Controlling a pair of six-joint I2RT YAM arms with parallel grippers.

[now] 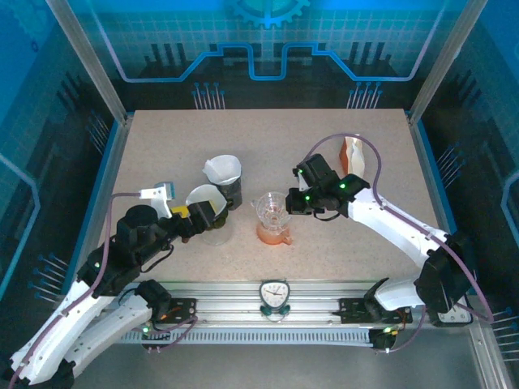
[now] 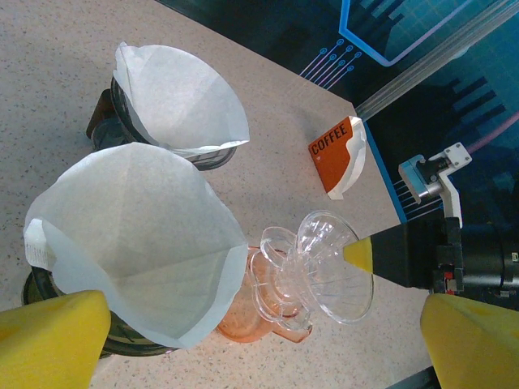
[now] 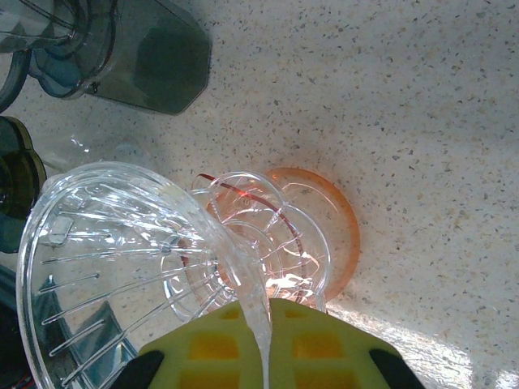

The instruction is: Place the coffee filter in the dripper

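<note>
A clear ribbed dripper (image 1: 272, 208) stands on an orange cup (image 1: 274, 235) at the table's middle. My right gripper (image 1: 293, 200) is shut on the dripper's rim; the yellow pads (image 3: 219, 352) pinch the clear wall (image 3: 253, 312). Two white coffee filters stand open in dark holders to the left: a near one (image 2: 138, 243) and a far one (image 2: 182, 97). My left gripper (image 2: 261, 314) is open wide, one finger (image 2: 53, 340) low beside the near filter's holder and the other (image 2: 470, 340) short of the dripper (image 2: 336, 267). It holds nothing.
An orange COFFEE bag (image 2: 334, 154) stands at the back right (image 1: 354, 154). A small round dial (image 1: 274, 293) sits on the front rail. A dark grey container (image 3: 154, 57) is just behind the dripper in the right wrist view.
</note>
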